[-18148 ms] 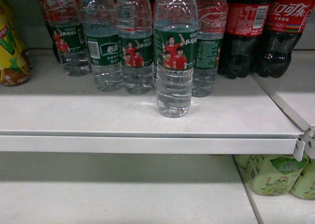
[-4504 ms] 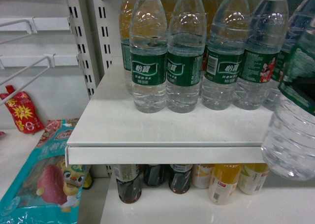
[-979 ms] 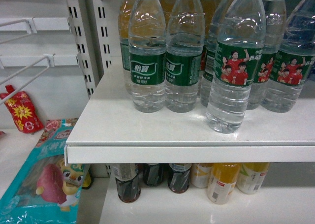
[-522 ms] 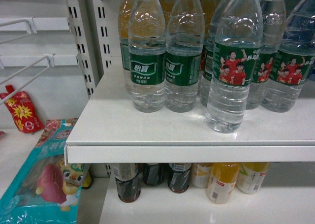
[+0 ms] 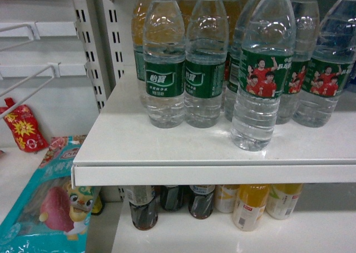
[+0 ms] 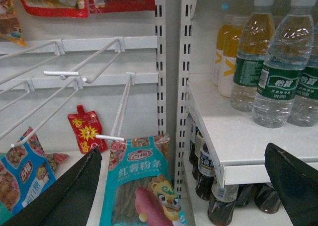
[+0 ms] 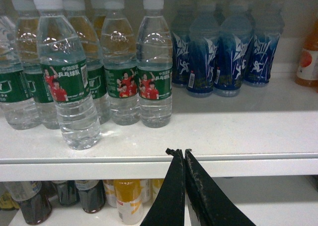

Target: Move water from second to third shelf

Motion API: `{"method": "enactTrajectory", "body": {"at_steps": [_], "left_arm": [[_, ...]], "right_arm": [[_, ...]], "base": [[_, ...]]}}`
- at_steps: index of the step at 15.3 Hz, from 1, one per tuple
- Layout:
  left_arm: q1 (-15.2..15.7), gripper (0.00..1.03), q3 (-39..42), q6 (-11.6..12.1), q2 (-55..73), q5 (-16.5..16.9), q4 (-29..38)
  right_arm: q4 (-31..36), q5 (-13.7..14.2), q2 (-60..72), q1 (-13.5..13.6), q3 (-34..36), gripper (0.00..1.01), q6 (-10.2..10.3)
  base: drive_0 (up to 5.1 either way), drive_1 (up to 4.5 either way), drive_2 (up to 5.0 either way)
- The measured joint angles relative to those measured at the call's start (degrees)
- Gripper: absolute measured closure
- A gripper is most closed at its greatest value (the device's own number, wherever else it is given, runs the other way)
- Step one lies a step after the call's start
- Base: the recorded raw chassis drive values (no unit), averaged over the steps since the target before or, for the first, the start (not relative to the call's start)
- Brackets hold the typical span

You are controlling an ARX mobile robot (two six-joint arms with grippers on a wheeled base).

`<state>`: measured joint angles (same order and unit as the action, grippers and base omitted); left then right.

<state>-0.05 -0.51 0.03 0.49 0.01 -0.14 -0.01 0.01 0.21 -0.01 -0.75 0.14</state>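
The water (image 5: 258, 80) is a clear ribbed bottle with a green label showing people in red shirts. It stands upright alone near the front of a white shelf (image 5: 167, 147), ahead of a row of like bottles. The right wrist view shows this water (image 7: 69, 82) at the left. My right gripper (image 7: 180, 151) is shut on nothing, level with the shelf's front edge (image 7: 248, 166) and well to the right of the bottle. My left gripper (image 6: 184, 149) is open and empty, off to the left by the shelf upright (image 6: 185, 87). Neither gripper shows in the head view.
Behind the water stand more green-label bottles (image 5: 164, 75). Blue bottles (image 7: 223, 52) stand at the back of the shelf, to the right of these. Orange and dark drinks (image 5: 250, 206) sit on the shelf below. To the left are wire hooks (image 6: 84, 72) and hanging snack bags (image 6: 144, 186).
The head view has shifted slightly. The water stands in the same spot on the shelf, with nothing holding it.
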Motion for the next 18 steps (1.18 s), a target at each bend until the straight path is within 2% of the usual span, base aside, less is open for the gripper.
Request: {"method": "enactTrajectory", "body": {"at_steps": [4,5,6,10,11,18], "left_arm": [[0.0,0.05,0.0,0.0,0.0,0.0,0.0],[0.0,0.05,0.0,0.0,0.0,0.0,0.0],[0.0,0.05,0.0,0.0,0.0,0.0,0.0],[0.0,0.05,0.0,0.0,0.0,0.0,0.0],[0.0,0.05,0.0,0.0,0.0,0.0,0.0],[0.0,0.05,0.0,0.0,0.0,-0.1,0.0]], "right_arm": [[-0.2,0.0,0.0,0.0,0.0,0.97,0.0],[-0.2,0.0,0.0,0.0,0.0,0.83,0.0],[-0.2,0.0,0.0,0.0,0.0,0.63,0.0],[-0.2,0.0,0.0,0.0,0.0,0.07,0.0],[-0.2,0.0,0.0,0.0,0.0,0.03,0.0],[0.0,0.0,0.0,0.0,0.0,0.03,0.0]], "base": [[0.0,0.00,0.0],[0.0,0.00,0.0],[0.0,0.00,0.0],[0.0,0.00,0.0],[0.0,0.00,0.0],[0.0,0.00,0.0]]}}
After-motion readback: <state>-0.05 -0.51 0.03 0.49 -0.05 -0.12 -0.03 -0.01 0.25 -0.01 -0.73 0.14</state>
